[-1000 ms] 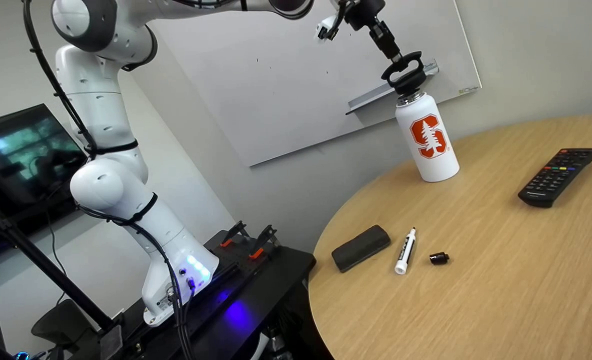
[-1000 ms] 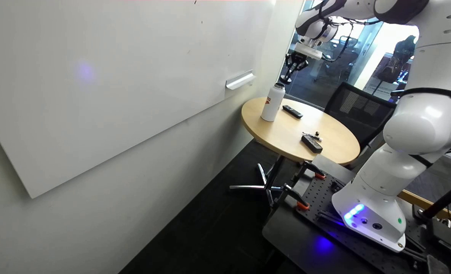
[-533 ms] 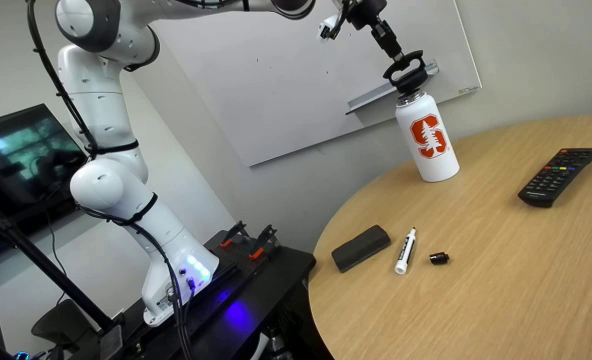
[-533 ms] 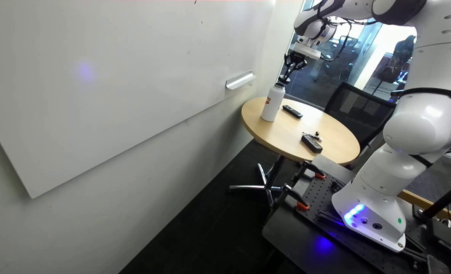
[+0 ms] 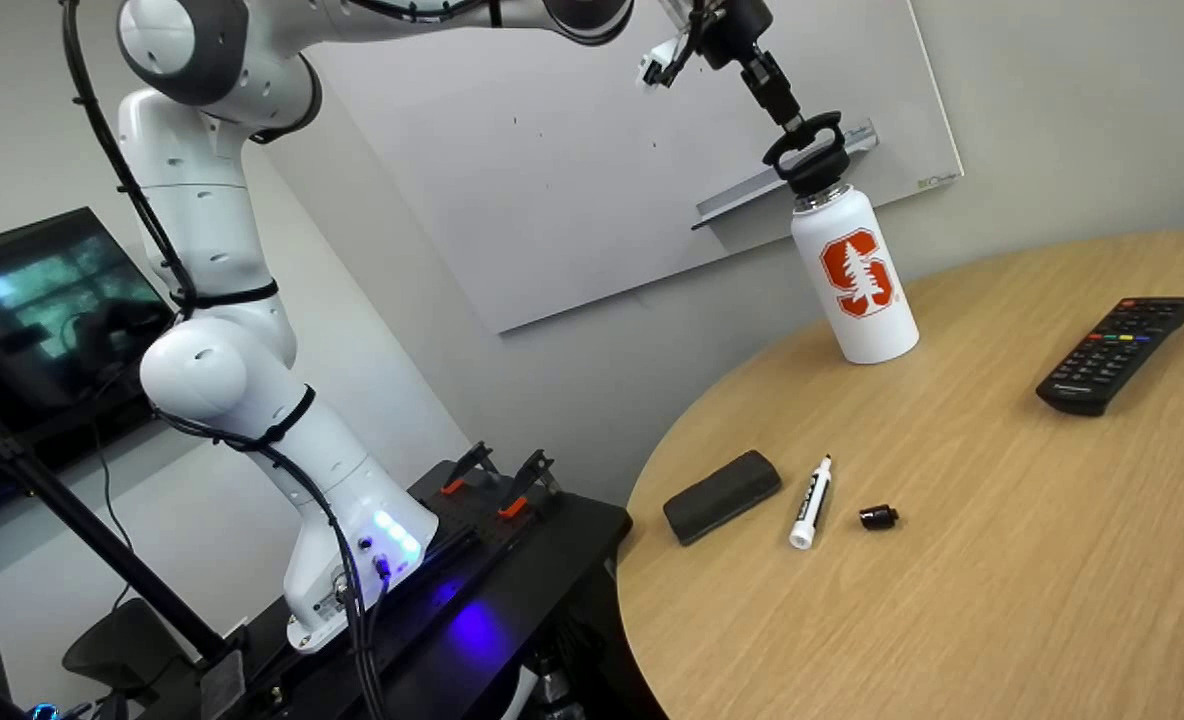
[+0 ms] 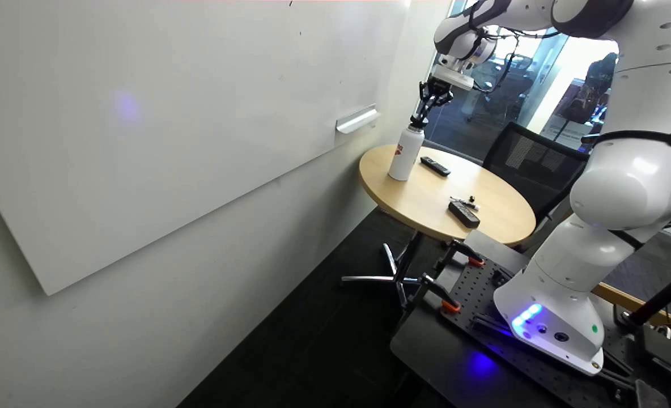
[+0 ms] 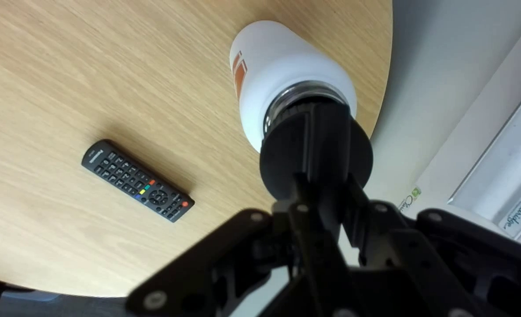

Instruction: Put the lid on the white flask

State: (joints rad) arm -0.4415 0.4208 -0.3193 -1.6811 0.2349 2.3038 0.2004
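"Claw (image 7: 326, 181) holding anything?"

"Yes, it's clenched on the loop handle (image 7: 328, 136) of the black lid (image 5: 814, 175)."

"And where's that lid?"

"Right at the top of the white flask (image 5: 855, 275), with the steel neck (image 5: 820, 198) showing beneath; I can't tell whether they touch. I'd call this the seating step."

"Next move?"

"Square it over the neck, ease down, probably twist to catch the thread, only then let go."
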